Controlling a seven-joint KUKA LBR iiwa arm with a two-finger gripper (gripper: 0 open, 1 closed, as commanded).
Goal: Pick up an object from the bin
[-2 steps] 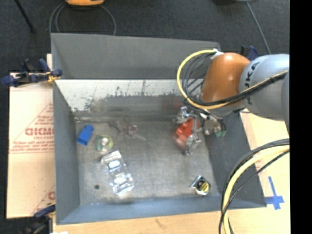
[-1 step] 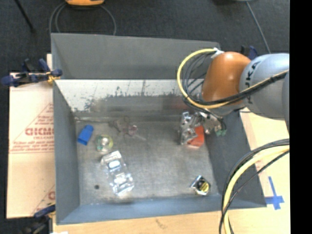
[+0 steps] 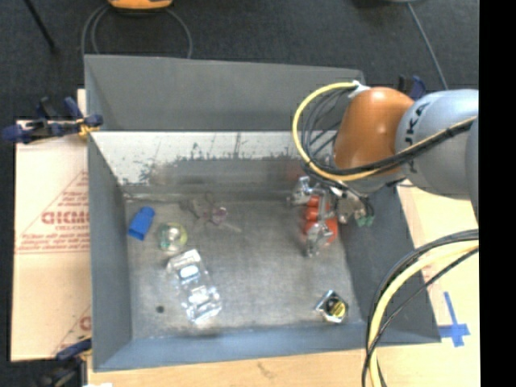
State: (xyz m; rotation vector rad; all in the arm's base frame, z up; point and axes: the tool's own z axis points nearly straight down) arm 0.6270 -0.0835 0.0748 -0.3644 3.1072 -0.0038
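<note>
The fingers [image 3: 316, 234] are seen low in the right rear part of the grey metal bin [image 3: 105, 240], near its right wall; whether they are open or closed cannot be told. A small red thing [image 3: 311, 210] is seen right at them, but a grip on it cannot be confirmed. A small blue block [image 3: 141, 223] and a crumpled clear plastic wrapper [image 3: 194, 287] are found well apart at the left.

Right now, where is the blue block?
In the camera view, the blue block lies at the bin's left side, beside a round greenish thing.
</note>
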